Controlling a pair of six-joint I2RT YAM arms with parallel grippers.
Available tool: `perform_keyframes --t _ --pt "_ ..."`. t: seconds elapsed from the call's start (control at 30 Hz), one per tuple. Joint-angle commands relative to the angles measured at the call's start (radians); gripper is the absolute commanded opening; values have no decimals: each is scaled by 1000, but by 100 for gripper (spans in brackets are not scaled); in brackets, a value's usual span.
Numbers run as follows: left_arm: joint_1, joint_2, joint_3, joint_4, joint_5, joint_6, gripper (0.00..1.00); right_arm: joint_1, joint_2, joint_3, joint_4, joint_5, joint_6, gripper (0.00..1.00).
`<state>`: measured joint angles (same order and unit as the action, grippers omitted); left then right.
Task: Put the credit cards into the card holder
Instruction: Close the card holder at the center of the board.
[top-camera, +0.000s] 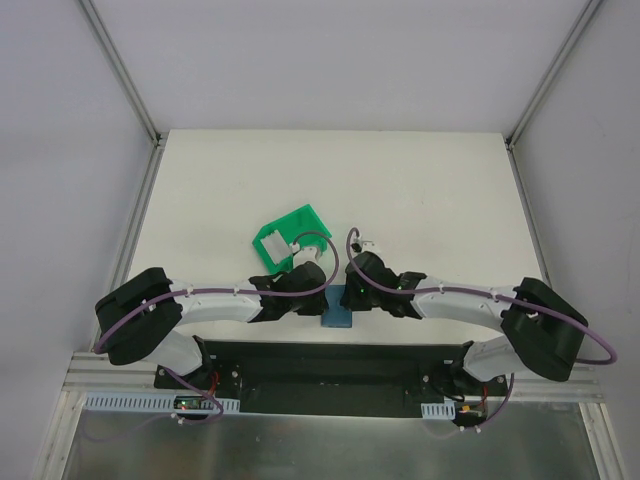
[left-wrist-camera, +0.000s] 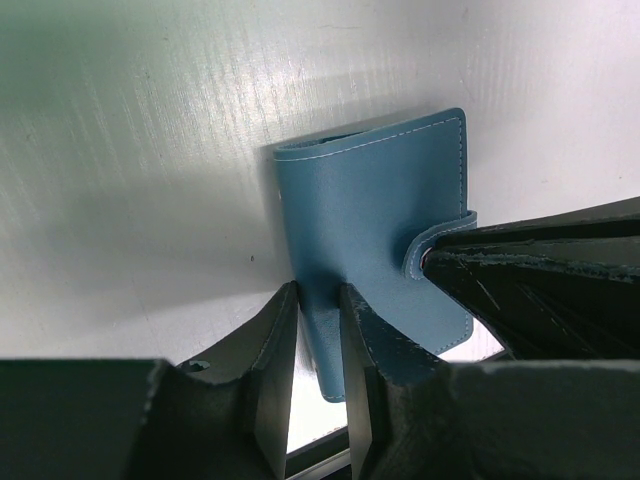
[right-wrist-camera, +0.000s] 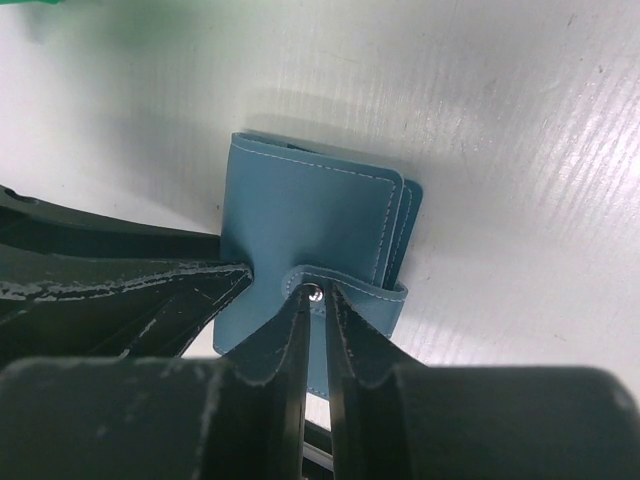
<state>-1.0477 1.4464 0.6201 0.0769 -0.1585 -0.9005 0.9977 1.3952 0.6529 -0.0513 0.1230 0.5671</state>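
The card holder (top-camera: 337, 314), a small teal-blue folded wallet, lies on the white table near the front edge between the two arms. My left gripper (left-wrist-camera: 318, 300) is shut on the near edge of the card holder (left-wrist-camera: 375, 215). My right gripper (right-wrist-camera: 317, 298) is shut on the strap tab with the metal snap (right-wrist-camera: 315, 292), which wraps round the card holder (right-wrist-camera: 300, 210). In the top view, left gripper (top-camera: 322, 293) and right gripper (top-camera: 349, 293) meet over the wallet. One pale grey-white credit card (top-camera: 272, 243) lies in the green bin.
The green plastic bin (top-camera: 300, 222) sits just behind the grippers, left of centre. The black mounting plate (top-camera: 330, 365) runs along the table's front edge right below the wallet. White walls and metal rails enclose the table on three sides.
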Motion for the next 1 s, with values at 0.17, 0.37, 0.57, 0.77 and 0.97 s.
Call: perform_keyframes --t 0.17,0.37,0.57,0.77,0.97 --pt "-11 -11 -28 7 20 3 22 -34 63 44 -97 -46 -27 13" --pt "-11 -11 -36 18 22 2 22 -50 90 68 -134 -68 -47 14" --pt "-11 -14 -37 21 20 0 22 -54 120 105 -208 -60 -82 14" --pt "-11 -14 -39 23 20 0 22 -59 154 132 -246 -68 -101 14" --pt "-11 -15 -39 23 20 -3 22 -59 177 155 -280 -60 -119 14"
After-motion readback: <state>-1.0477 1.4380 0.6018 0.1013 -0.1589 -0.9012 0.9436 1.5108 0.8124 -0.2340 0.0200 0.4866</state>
